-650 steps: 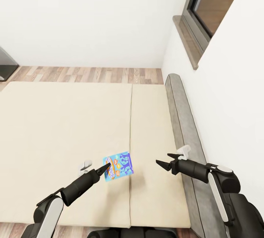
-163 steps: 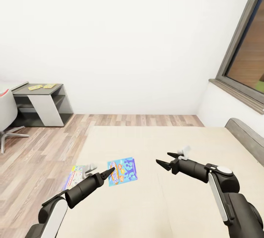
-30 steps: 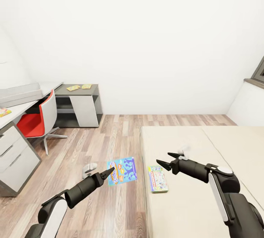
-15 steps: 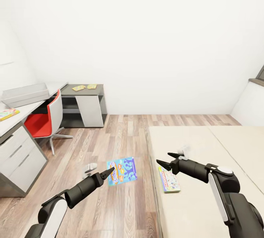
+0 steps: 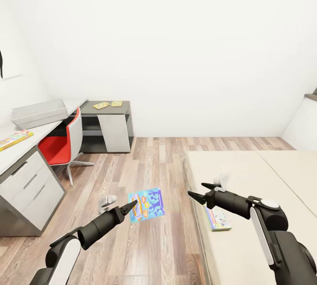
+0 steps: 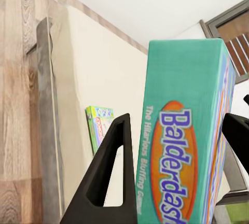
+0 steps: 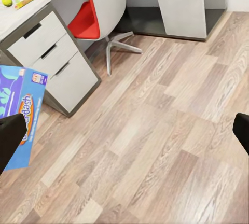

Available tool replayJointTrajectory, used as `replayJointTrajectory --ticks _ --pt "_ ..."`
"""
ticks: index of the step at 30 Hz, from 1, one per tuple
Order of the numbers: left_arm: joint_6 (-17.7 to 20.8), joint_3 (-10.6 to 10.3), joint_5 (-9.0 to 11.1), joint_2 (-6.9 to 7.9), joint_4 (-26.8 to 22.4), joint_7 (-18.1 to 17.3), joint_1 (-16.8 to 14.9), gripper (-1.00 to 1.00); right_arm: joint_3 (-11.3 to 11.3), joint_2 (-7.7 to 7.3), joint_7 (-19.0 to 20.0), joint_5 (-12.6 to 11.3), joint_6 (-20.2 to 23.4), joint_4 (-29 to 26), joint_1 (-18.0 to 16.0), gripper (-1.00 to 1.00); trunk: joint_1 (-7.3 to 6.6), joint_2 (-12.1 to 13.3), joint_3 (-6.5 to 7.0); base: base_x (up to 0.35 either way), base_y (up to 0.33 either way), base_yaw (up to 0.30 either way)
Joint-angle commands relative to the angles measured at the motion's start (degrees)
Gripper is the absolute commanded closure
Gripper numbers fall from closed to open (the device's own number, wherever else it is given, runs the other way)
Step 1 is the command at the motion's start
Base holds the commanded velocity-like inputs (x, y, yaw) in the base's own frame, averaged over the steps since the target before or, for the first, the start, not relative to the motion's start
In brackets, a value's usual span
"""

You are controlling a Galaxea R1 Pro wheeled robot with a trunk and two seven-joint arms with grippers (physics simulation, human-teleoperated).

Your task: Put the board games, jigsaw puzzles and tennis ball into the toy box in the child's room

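Board game (image 5: 146, 204) in left tool (image 5: 132, 206) (chair (image 5: 61, 144) by desk (image 5: 26, 162)).

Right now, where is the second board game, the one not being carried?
In the head view, the second board game lies flat on the bed, near its left edge, just below the right gripper.

Bright, even, diffuse light with no visible source washes the white walls (image 5: 176, 34) almost featureless. Shadows are faint and soft, darkest under the desk (image 5: 26, 179). Renders are slightly soft, and straight edges bow toward the head view's borders.

Head high; wrists low, perhaps opposed.
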Motion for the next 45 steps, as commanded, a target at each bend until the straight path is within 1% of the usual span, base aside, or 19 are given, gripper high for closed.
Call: replayJointTrajectory --ticks 1,32,45 --pt "0.5 0.1 0.5 0.0 0.0 -0.1 -0.1 1.0 -0.1 0.0 0.2 0.0 0.4 0.0 -0.1 -1.0 0.03 -0.1 -0.12 0.0 0.267 0.0" --pt "0.5 0.1 0.5 0.0 0.0 0.0 0.0 1.0 -0.2 -0.16 0.2 0.0 0.3 0.2 -0.1 -1.0 0.03 -0.1 -0.12 0.0 0.267 0.0" --pt "0.5 0.1 0.4 0.0 0.0 0.0 -0.1 1.0 -0.4 0.05 0.5 0.1 0.3 0.4 -0.1 -1.0 0.03 -0.1 -0.12 0.011 0.267 0.0"
